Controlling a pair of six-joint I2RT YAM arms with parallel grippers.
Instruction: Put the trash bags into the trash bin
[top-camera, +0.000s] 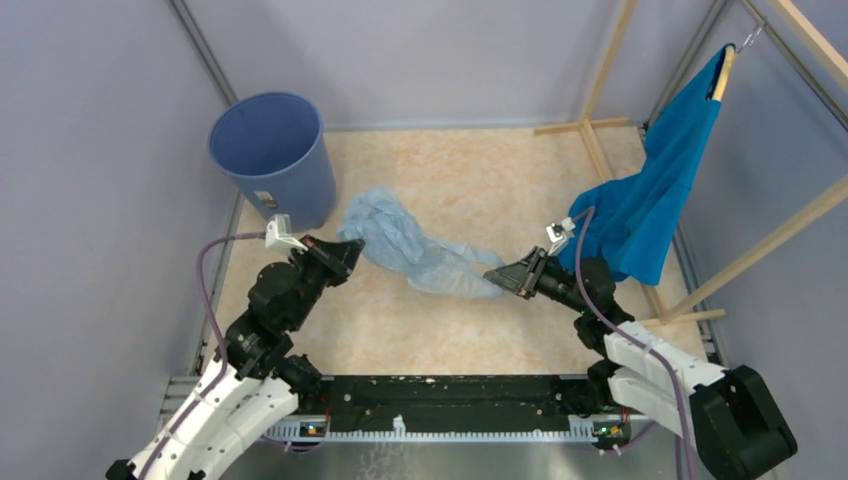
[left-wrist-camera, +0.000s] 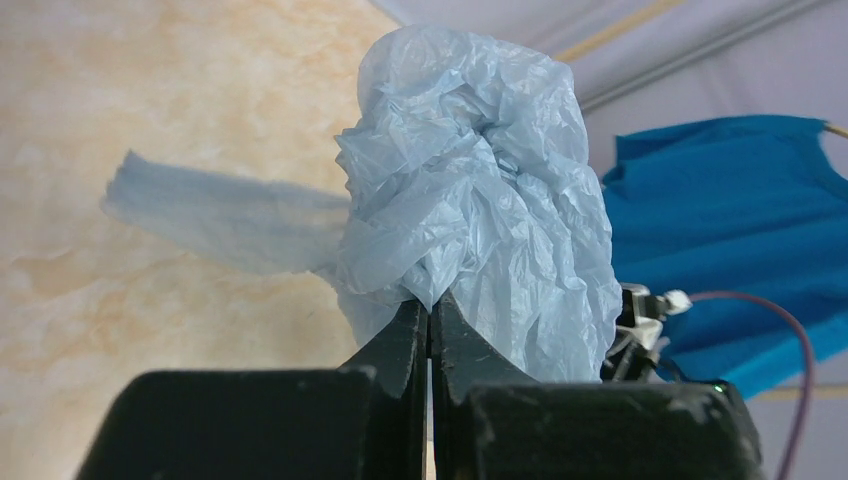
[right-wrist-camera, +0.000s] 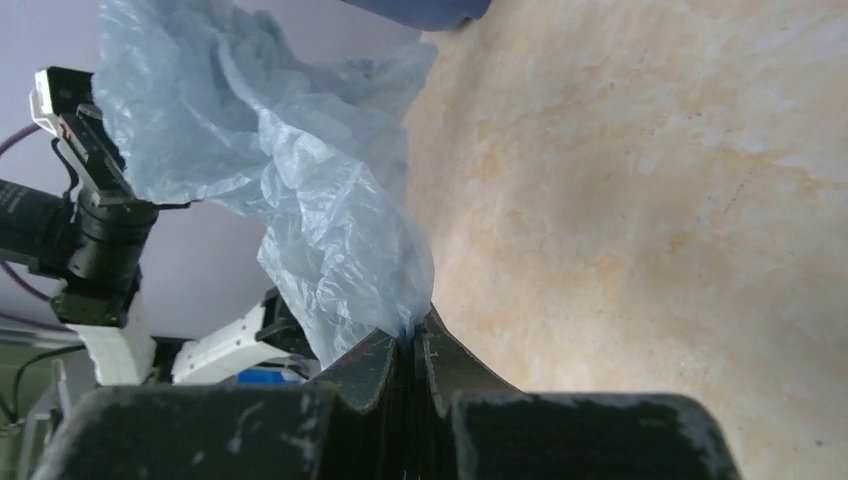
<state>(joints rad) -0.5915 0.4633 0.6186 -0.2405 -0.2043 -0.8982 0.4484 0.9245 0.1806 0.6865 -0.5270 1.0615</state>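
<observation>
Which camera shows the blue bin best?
The top external view: the whole trash bin shows, mouth and label. The right wrist view catches only a dark-blue sliver at its top edge, probably the bin; the left wrist view shows none.

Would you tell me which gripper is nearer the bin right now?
Left. The left gripper sits beside the base of the bin; the right gripper is farther off, across the bag, near the cloth.

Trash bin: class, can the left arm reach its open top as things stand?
Probably yes. The left gripper sits just beside the trash bin, nothing between them; but the trash bag it grips is also pinched by the right gripper, possibly tethering it.
</observation>
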